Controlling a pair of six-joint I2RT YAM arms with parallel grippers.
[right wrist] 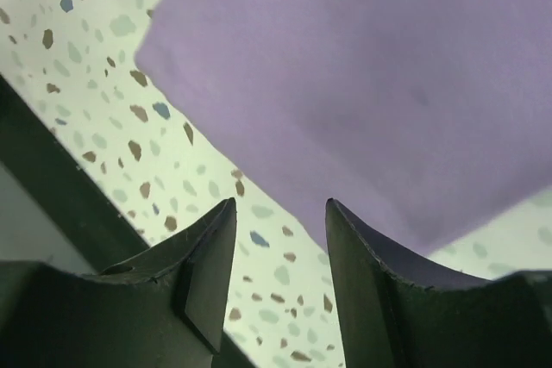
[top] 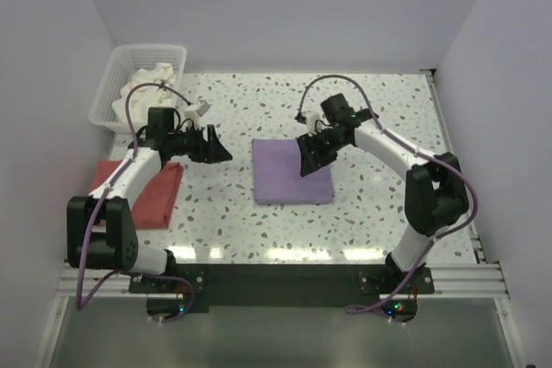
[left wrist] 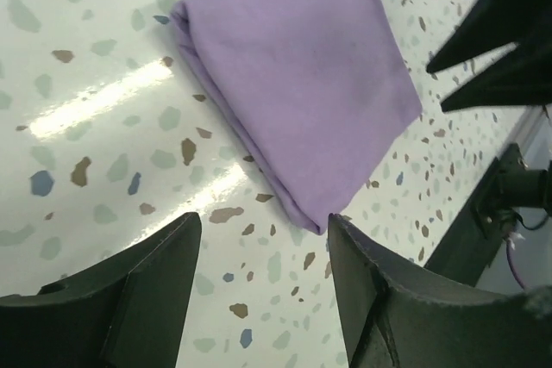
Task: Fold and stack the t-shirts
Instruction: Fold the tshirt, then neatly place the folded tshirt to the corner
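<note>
A folded purple t-shirt [top: 291, 171] lies flat in the middle of the table; it also shows in the left wrist view [left wrist: 302, 84] and the right wrist view [right wrist: 379, 84]. A folded red t-shirt [top: 153, 193] lies at the left. A crumpled white t-shirt [top: 145, 84] sits in the basket [top: 110, 92]. My left gripper [top: 222, 152] is open and empty, left of the purple shirt, its fingers [left wrist: 379, 299] above bare table. My right gripper [top: 306, 164] is open and empty, hovering over the purple shirt's right edge, one of its fingers [right wrist: 371, 273] showing.
The white slatted basket stands at the far left corner. White walls enclose the table on three sides. A black rail [top: 285, 273] runs along the near edge between the arm bases.
</note>
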